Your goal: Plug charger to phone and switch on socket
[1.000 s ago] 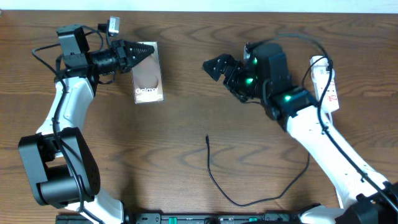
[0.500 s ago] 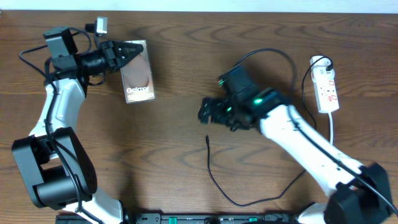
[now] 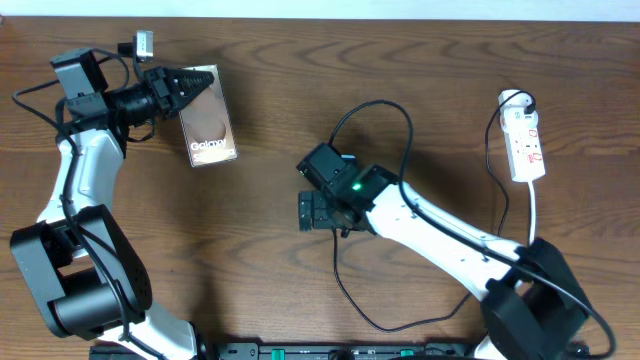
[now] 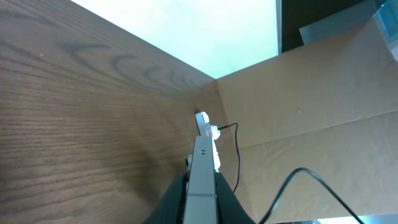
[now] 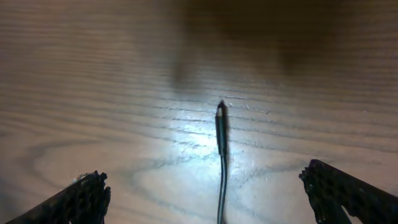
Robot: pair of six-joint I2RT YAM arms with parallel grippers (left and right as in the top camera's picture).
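Right claw [image 3: 312,212] spread wide, low over the table [image 3: 150,260], holding nothing. Plug tip of the charger [image 5: 220,124] lies on the wood between its fingers, touching neither; cable runs off toward the near edge. Left claw [image 3: 195,83] pinches the far end of the phone [image 3: 208,125], far left, lettered face up. Socket [image 3: 526,140] lies far right, well apart from both claws.
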